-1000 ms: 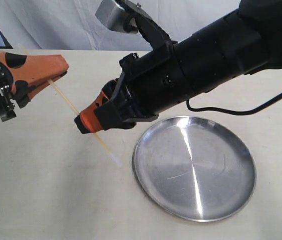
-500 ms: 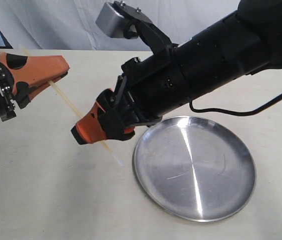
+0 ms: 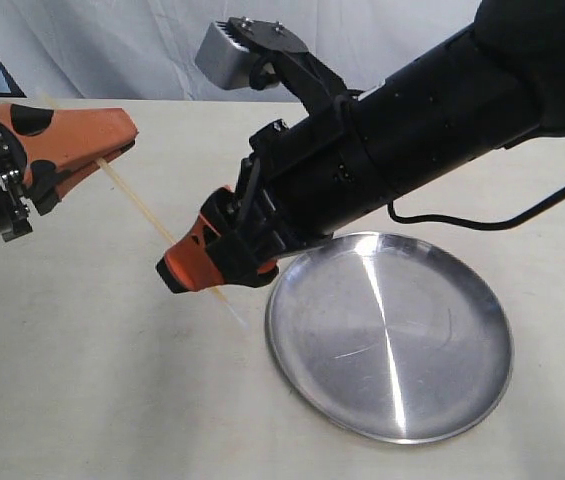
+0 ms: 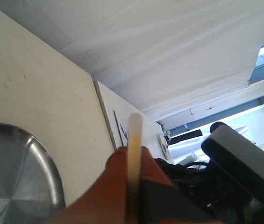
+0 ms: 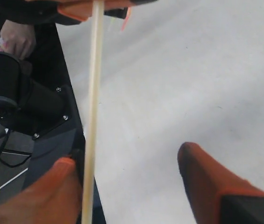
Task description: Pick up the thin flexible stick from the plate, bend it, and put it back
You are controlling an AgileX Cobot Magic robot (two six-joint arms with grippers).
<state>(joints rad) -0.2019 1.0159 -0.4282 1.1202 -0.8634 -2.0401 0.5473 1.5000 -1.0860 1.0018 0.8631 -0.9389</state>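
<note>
The thin flexible stick [image 3: 148, 216] is a pale cream strand held in the air, slanting down from upper left toward the table. My left gripper [image 3: 112, 152] is shut on its upper end; in the left wrist view the stick [image 4: 133, 140] runs between the closed orange fingers [image 4: 117, 186]. My right gripper [image 3: 190, 272] is at the stick's lower part and stands open. In the right wrist view the stick [image 5: 93, 93] lies against one orange finger [image 5: 59, 186], while the other finger [image 5: 206, 182] is far off. The silver plate [image 3: 442, 350] lies on the table to the right, with nothing on it.
The pale tabletop [image 3: 92, 380] spreads under both arms. The right arm's bulky black body [image 3: 422, 130] hangs over the plate's far side, with a grey camera block [image 3: 237, 45] on top. A white cloth backdrop [image 3: 142, 50] stands behind the table.
My right gripper has sunk a little lower along the stick and turned slightly. The left gripper and the stick have stayed where they were.
</note>
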